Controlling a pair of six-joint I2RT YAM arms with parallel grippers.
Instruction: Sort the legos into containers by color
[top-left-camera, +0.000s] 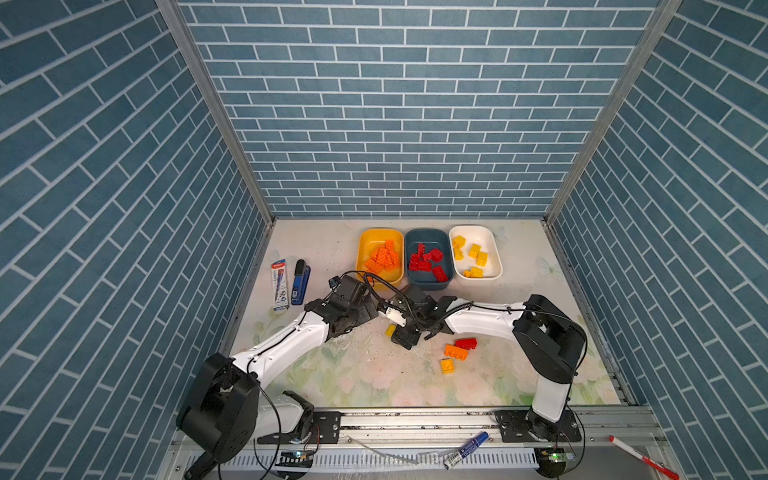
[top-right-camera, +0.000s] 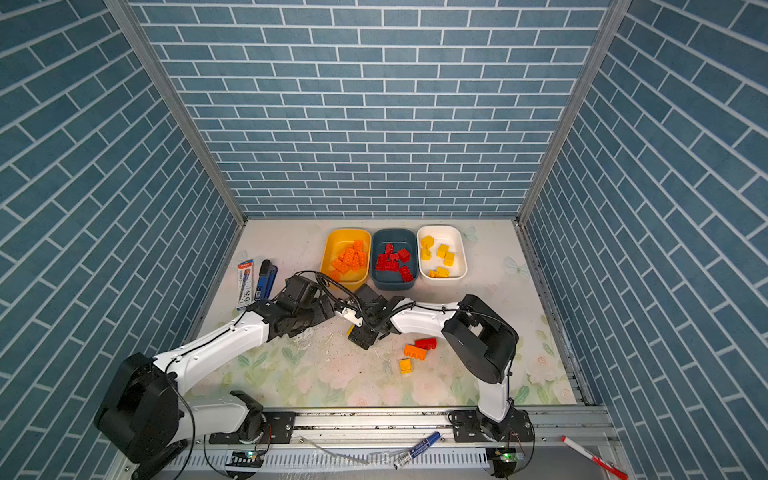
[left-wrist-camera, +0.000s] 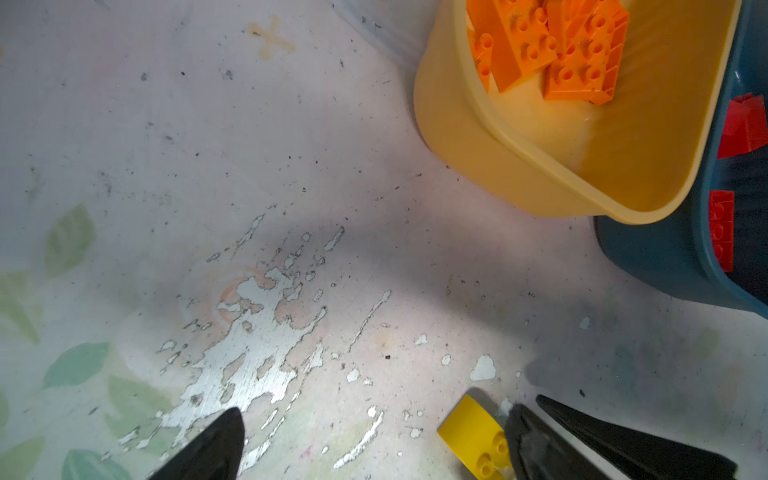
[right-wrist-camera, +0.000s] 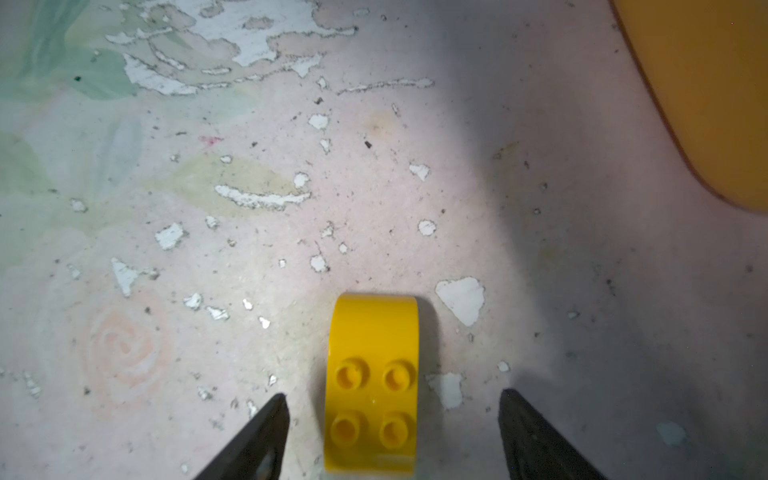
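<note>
The right pincer (right-wrist-camera: 392, 397) is released: its two black fingers (right-wrist-camera: 257, 436) stand either side of a yellow brick (right-wrist-camera: 374, 332), a gap showing on each side. The brick lies studs-up on the worn flowered bench (right-wrist-camera: 208, 249). The left pincer (top-left-camera: 368, 315) hangs just beside it, spread wide and gripping nothing. Toward the front lie a red brick (top-left-camera: 466, 343), an orange brick (top-left-camera: 456, 351) just beside it, and a small yellow brick (top-left-camera: 447, 365). At the back, in a row, the yellow tub (top-left-camera: 365, 237) holds orange bricks (top-left-camera: 382, 257), the blue tub (top-left-camera: 428, 282) red bricks (top-left-camera: 426, 262), and the white tub (top-left-camera: 494, 249) yellow bricks (top-left-camera: 473, 253).
</note>
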